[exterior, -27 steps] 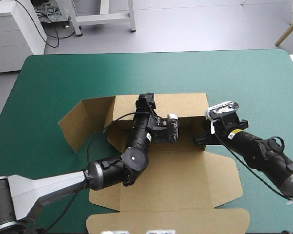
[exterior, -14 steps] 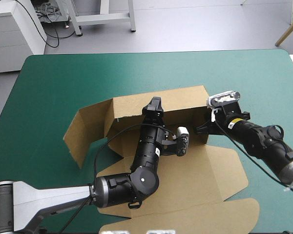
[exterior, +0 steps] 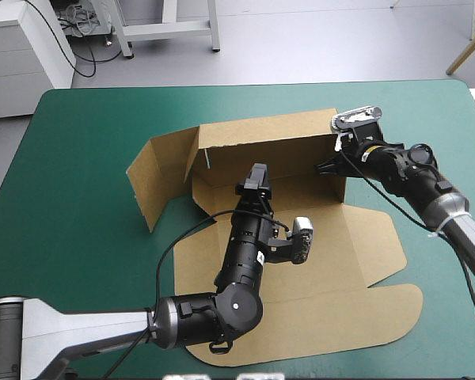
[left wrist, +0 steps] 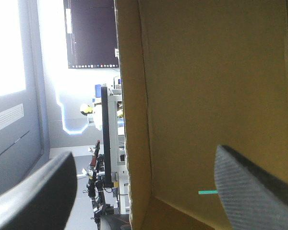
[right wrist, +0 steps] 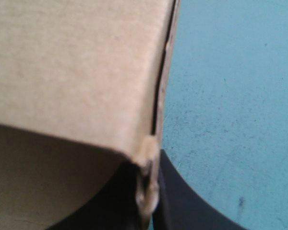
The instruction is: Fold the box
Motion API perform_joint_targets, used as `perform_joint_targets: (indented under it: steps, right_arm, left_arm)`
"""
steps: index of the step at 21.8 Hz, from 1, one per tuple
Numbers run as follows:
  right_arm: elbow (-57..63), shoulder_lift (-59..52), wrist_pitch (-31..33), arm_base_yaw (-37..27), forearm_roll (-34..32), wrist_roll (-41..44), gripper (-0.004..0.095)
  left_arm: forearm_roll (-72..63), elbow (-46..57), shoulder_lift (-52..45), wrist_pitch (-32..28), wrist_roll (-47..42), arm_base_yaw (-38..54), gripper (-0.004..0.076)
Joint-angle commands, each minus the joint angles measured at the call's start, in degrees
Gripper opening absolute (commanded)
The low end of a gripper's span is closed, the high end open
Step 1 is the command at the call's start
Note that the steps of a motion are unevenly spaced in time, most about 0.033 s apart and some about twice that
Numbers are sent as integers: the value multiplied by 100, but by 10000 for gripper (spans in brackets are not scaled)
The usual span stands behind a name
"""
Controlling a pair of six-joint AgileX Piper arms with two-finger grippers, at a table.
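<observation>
**The box [exterior: 301, 253], part-formed, mid-surface.** Its base and lid lie flat toward the near edge. The back wall [exterior: 261, 146] stands upright along the base's far side. At the wall's left end a side flap [exterior: 154, 178] leans outward, untucked.

The right pincer [exterior: 333, 165] meets the wall at its right end. In its wrist view we see the board's corner running down between the black fingers [right wrist: 187, 201]. They are all but closed on the sheet, which we read as a firm pinch on the box.

The left pincer [exterior: 257, 176] sits inside the box over the base, pointing at the wall's inner face. Its fingers [left wrist: 33, 191] stand wide apart and hold nothing, and the wall's free edge runs ahead of the gap. The teal-green surface [exterior: 87, 134] shows all round.

We judge the step in hand to be squaring the wall and bringing the end flaps in. To do it well, the right pincer should steady the corner without twisting, since a pull along the crease could drag the whole sheet. The left pincer should press low, near the crease, so that the fold follows the scored line and the panel does not bow. The side flap needs turning inward before any tuck.
</observation>
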Motion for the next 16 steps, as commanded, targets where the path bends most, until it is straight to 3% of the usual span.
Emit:
perform_joint_targets:
  steps: [1, 2, 4, 5, 8, 10, 11, 14, 15, 16]
  right_arm:
    - [-349, -87, -186, -38, -57, 19, -18]
    - [-361, -59, -174, -38, -57, 19, -18]
    - [-361, -59, -115, -38, -17, 19, -18]
    - [-361, -59, -71, -38, -17, 19, -18]
    - [-361, -59, -57, -38, -30, 19, -19]
    - [-361, -59, -68, -38, -30, -28, -19]
    - [-361, -59, -68, -38, -30, -44, -19]
    - [-361, -59, -68, -38, -30, -44, -19]
    - [-361, -59, -68, -38, -30, -44, -19]
    - [-361, -59, -81, -38, -30, -44, -19]
  left_arm:
    - [732, -129, -227, 287, 187, -30, 522]
    - [732, -129, -227, 287, 358, -15, 463]
    - [711, -129, -227, 162, 413, 85, 204]
    - [659, -176, -238, 80, 423, 200, -12]
    - [-695, -725, -238, -432, 1566, 509, 13]
    - [-3298, -1745, -238, -749, 3359, 1053, 13]
    - [-3842, -2089, -238, -729, 3758, 1200, 13]
    - [-5735, -3212, -238, -277, 5072, 1870, 13]
    - [-6591, -3859, -238, 154, 5450, 2387, 13]
    - [-6911, -4174, -238, 351, 5486, 2714, 13]
